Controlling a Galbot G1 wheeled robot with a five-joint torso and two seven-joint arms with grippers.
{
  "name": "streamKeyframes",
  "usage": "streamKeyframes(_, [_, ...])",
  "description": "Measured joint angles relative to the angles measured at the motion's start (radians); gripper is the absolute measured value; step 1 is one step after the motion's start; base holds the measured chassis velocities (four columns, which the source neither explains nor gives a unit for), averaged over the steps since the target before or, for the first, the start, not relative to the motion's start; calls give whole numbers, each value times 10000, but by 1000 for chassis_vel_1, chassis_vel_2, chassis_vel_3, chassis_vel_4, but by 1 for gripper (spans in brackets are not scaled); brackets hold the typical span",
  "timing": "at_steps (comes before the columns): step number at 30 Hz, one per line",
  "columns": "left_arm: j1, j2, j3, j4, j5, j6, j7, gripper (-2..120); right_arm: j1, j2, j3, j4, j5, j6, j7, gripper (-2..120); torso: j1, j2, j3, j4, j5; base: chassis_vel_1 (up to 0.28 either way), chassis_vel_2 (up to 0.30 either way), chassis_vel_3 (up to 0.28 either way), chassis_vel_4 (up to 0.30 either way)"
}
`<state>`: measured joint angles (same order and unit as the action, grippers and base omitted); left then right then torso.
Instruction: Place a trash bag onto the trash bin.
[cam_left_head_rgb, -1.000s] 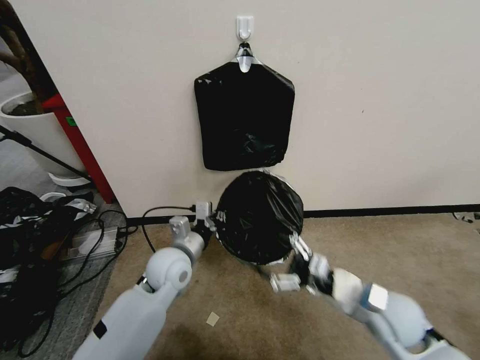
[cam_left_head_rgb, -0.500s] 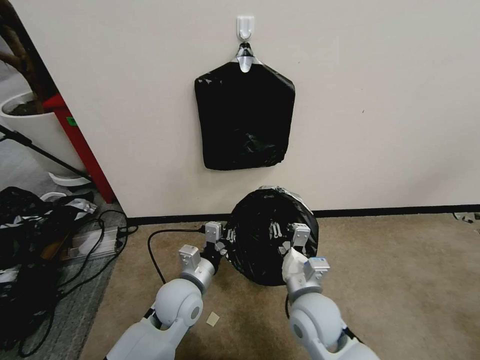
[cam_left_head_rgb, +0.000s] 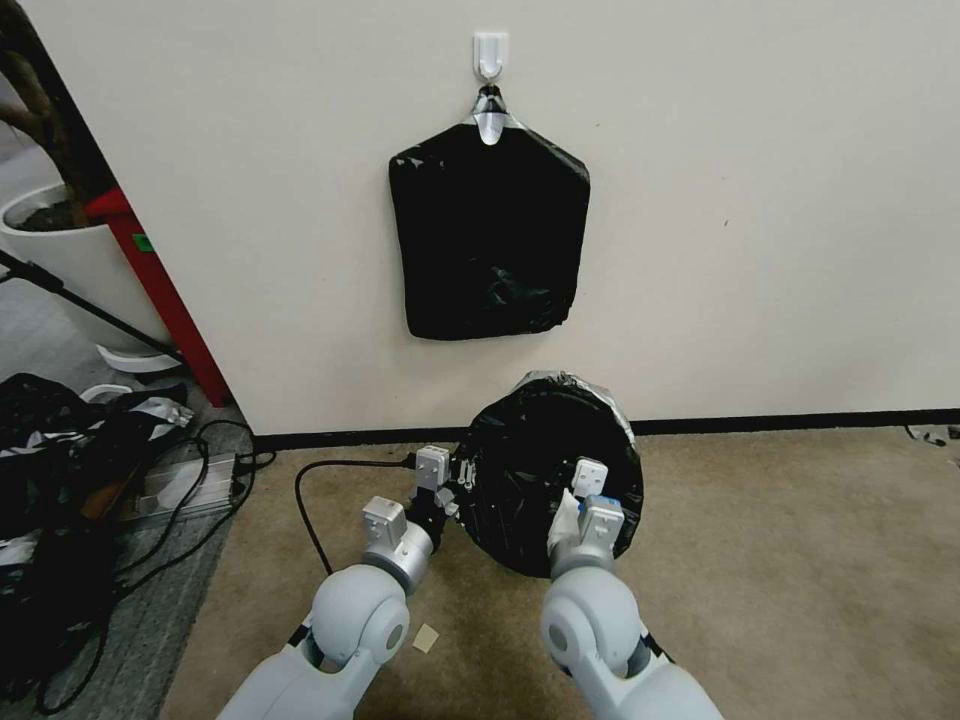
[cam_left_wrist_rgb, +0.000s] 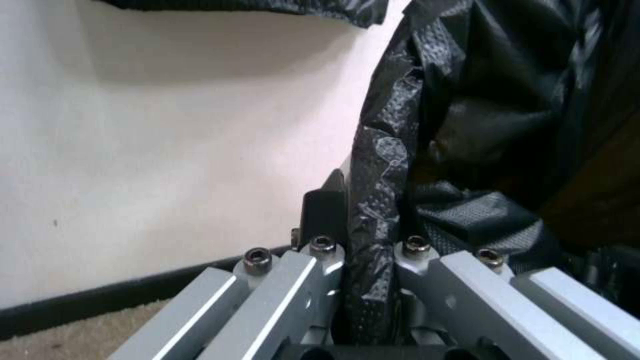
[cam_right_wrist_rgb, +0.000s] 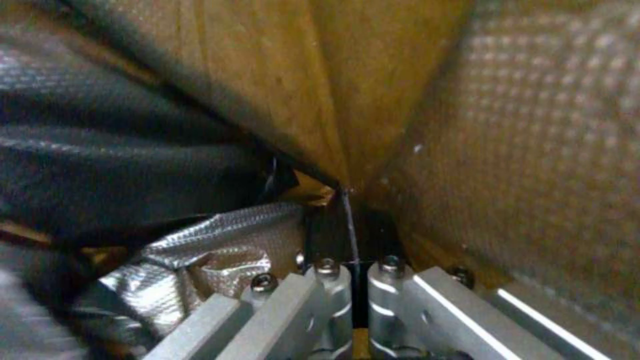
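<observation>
The black trash bag (cam_left_head_rgb: 530, 450) is stretched over a round shape on the carpet by the wall, with a greyish sheen along its far edge. The trash bin is hidden under it. My left gripper (cam_left_head_rgb: 447, 487) is at the bag's left edge, shut on a crinkled fold of the trash bag (cam_left_wrist_rgb: 380, 165), which runs between the fingertips of the left gripper (cam_left_wrist_rgb: 370, 248). My right gripper (cam_left_head_rgb: 582, 478) is over the bag's near right part. The right gripper (cam_right_wrist_rgb: 352, 262) is shut on a thin sheet of the trash bag (cam_right_wrist_rgb: 100, 145).
A flat black pack of bags (cam_left_head_rgb: 488, 235) hangs from a white wall hook (cam_left_head_rgb: 490, 52) right above. A black cable (cam_left_head_rgb: 305, 500) loops on the carpet to the left, beyond it clutter (cam_left_head_rgb: 60, 450), a red post (cam_left_head_rgb: 160, 290) and a white plant pot (cam_left_head_rgb: 70, 250). Bare carpet (cam_left_head_rgb: 800, 560) lies to the right.
My right arm swung in from the right and its gripper now sits on the bag's near right part. The bag-covered shape shifted right and nearer. The left gripper followed slightly.
</observation>
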<state>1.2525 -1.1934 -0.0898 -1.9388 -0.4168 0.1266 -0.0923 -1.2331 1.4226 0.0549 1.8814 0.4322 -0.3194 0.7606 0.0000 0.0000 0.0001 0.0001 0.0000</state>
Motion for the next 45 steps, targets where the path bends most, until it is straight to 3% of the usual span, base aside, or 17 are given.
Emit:
streamKeyframes(5, [20,17,-23,-83,29,-14,14,3,-79,-191,47,32,-567,55,-1,0,0,0,0,-1,0,0,0,0,0])
streamKeyframes(8, [37,27,-27,-99,29,-14,21,3,-329,-339,37,232,-1700,463,-563,0,0,0,-1,-1,0,0,0,0,0])
streamKeyframes(12, [36,17,5,-84,29,0,32,3,-562,-398,-106,543,-2180,627,-1090,0,0,0,-1,-1,0,0,0,0,0])
streamKeyframes(20, [-6,67,43,-42,17,50,62,3,-635,-483,-529,806,-2211,813,-1728,0,0,0,-1,-1,-1,0,0,0,0])
streamKeyframes(26, [-9,64,112,-50,12,54,100,3,-278,-359,-853,396,-1223,422,-1285,0,0,0,-1,0,0,0,0,0,0])
streamKeyframes(32, [0,67,101,-57,3,54,110,3,-52,-407,-487,278,-1173,244,-884,0,0,0,-1,-1,0,0,0,0,0])
streamKeyframes(45, [-98,26,176,121,-22,70,166,3,-414,-953,-81,618,-2417,218,-768,0,0,0,-1,-1,0,0,0,0,0])
